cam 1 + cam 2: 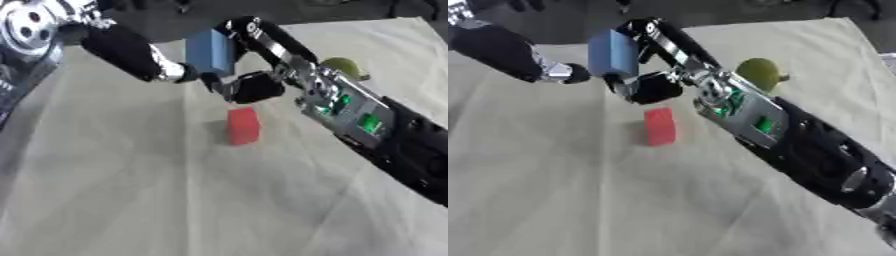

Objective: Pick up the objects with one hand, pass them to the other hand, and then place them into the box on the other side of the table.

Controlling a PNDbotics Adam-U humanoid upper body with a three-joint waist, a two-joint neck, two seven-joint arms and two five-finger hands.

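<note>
Pale cloth covers our desk. Above the red block, our right hand curls around the blue block and our open left hand reaches towards it; a green fruit lies beyond.

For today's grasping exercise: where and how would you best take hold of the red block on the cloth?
Grip the red block across its two long side faces, coming down from above. It stands upright and alone on the cloth, its sides flat and parallel, with bare cloth all round, so fingers and thumb can likely close on opposite faces. Both hands meet at the blue block just beyond it, so wait for one to free up.
</note>
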